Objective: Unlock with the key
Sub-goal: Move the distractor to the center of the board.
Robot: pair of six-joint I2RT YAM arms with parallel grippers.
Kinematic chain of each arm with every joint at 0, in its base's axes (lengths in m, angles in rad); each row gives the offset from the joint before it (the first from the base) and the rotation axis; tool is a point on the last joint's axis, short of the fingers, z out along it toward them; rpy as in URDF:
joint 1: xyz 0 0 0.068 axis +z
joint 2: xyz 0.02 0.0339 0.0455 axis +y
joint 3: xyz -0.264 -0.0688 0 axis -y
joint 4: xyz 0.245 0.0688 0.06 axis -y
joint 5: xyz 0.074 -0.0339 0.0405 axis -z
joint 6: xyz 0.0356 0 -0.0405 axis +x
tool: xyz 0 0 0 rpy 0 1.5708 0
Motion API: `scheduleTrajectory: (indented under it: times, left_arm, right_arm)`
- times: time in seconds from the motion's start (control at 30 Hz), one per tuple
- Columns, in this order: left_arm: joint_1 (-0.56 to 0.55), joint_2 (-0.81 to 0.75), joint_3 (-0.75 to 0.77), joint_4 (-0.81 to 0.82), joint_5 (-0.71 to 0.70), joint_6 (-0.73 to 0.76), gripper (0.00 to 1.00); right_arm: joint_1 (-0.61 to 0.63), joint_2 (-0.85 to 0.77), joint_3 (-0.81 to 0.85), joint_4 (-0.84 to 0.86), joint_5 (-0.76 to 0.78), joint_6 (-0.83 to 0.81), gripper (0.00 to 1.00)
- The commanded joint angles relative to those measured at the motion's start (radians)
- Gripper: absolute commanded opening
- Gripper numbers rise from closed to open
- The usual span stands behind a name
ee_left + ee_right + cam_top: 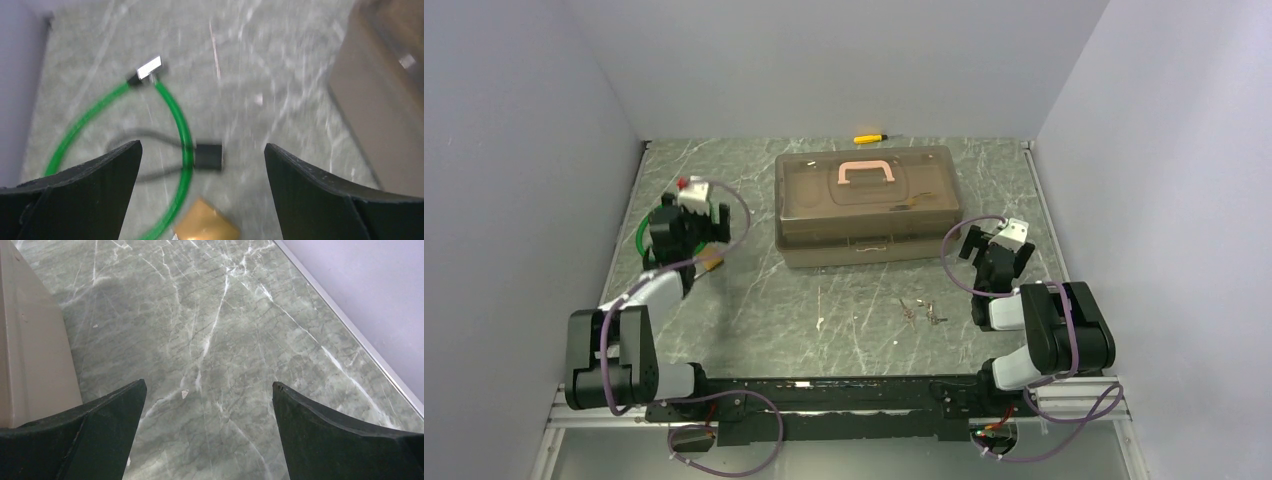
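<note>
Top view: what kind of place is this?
Probably a robot test booth: plain walls box in a marble-look table, and two robot arms are bolted to a rail at its near edge.

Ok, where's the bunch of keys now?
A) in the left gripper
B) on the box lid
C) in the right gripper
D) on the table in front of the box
D: the keys lie on the table in front of the box; left gripper and right gripper are open and empty.
</note>
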Motion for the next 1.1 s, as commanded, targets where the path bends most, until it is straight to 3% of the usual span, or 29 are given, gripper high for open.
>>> scheduleTrajectory:
  times: [0.0, 0.07, 0.27, 0.3, 0.4, 0.5, 0.6, 0.7, 0.83, 1.07]
  left_arm:
    - [0.001, 0.016, 0.345, -0.573, 0.089, 0.059, 0.99]
    - [0.001, 0.017, 0.373, -0.623, 0.085, 0.069, 0.99]
    - [0.001, -0.139, 0.257, -0.526, 0.172, 0.052, 0.99]
    - [0.000, -0.163, 0.265, -0.542, 0.195, 0.040, 0.99]
    - [-0.004, -0.190, 0.341, -0.659, 0.253, 0.027, 0.99]
    - [-0.028, -0.188, 0.373, -0.756, 0.270, 0.063, 0.99]
    - [-0.071, -0.206, 0.331, -0.743, 0.239, 0.149, 0.99]
    - [-0.106, -0.193, 0.326, -0.762, 0.216, 0.193, 0.99]
    - [-0.130, -0.155, 0.364, -0.819, 0.210, 0.245, 0.99]
    - [-0.195, -0.072, 0.400, -0.830, 0.155, 0.303, 0.99]
  right_arm:
    - [0.001, -0.035, 0.005, 0.075, 0.021, 0.002, 1.00]
    - [0.001, -0.034, 0.002, 0.083, 0.021, 0.002, 1.00]
    - [0.015, -0.070, -0.001, 0.081, 0.034, -0.025, 1.00]
    - [0.037, -0.105, 0.024, 0.022, 0.115, -0.020, 1.00]
    - [0.043, -0.239, 0.181, -0.406, 0.176, 0.084, 1.00]
    - [0.036, -0.314, 0.298, -0.705, 0.124, 0.201, 1.00]
    - [0.005, -0.349, 0.393, -0.944, 0.078, 0.476, 1.00]
    - [-0.014, -0.340, 0.478, -1.091, -0.070, 0.530, 1.00]
    - [0.001, -0.455, 0.433, -1.120, -0.196, 0.478, 1.00]
    - [0.163, -0.693, 0.397, -1.280, -0.153, 0.405, 1.00]
